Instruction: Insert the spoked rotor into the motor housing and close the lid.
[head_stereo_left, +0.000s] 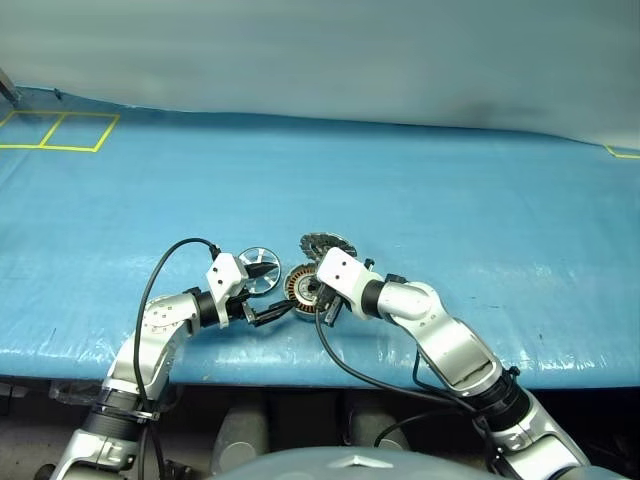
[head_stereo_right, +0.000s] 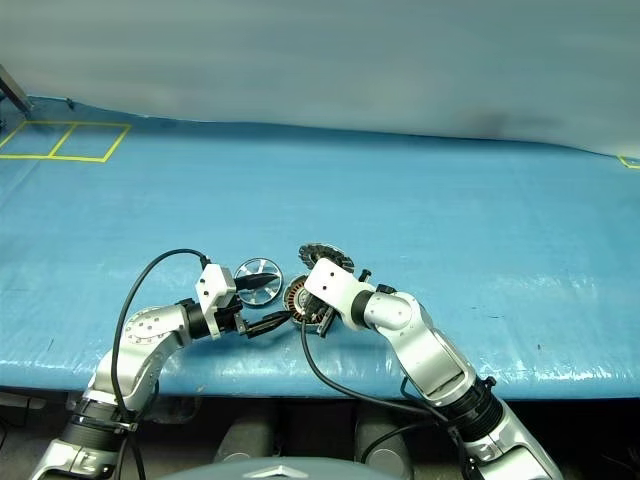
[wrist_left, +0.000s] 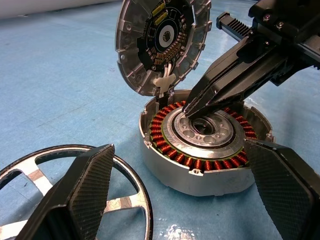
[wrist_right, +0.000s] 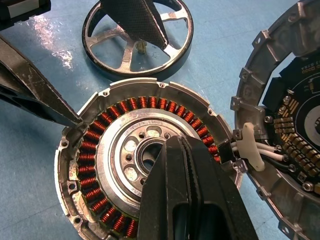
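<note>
Blue sheeting covers the counter (head_stereo_left: 480, 220), where the motor housing (wrist_left: 200, 150) sits with its lid (wrist_left: 160, 42) tipped up. Just beside lies the spoked rotor (wrist_right: 137, 37). Right gripper (wrist_left: 192, 107), jaws closed, points into the housing's centre; left gripper (head_stereo_left: 270, 292) straddles rotor and housing, jaws wide apart.

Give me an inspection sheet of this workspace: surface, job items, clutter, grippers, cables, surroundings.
Surface: blue sheet over the table, wrinkled, shiny in places.
Motor housing: lies open, copper windings showing around the central hole.
Lid: swung up from the housing's rim, inner face exposed, white wires running to the housing.
Spoked rotor: flat on the sheet beside the housing, not inserted.
Clutter: nothing seen.
Left gripper: open, one finger over the rotor, the other by the housing.
Right gripper: shut, tip at the housing's central hole.
Cables: black cable looping over each arm.
Surroundings: yellow tape lines at the sheet's far corner.
</note>
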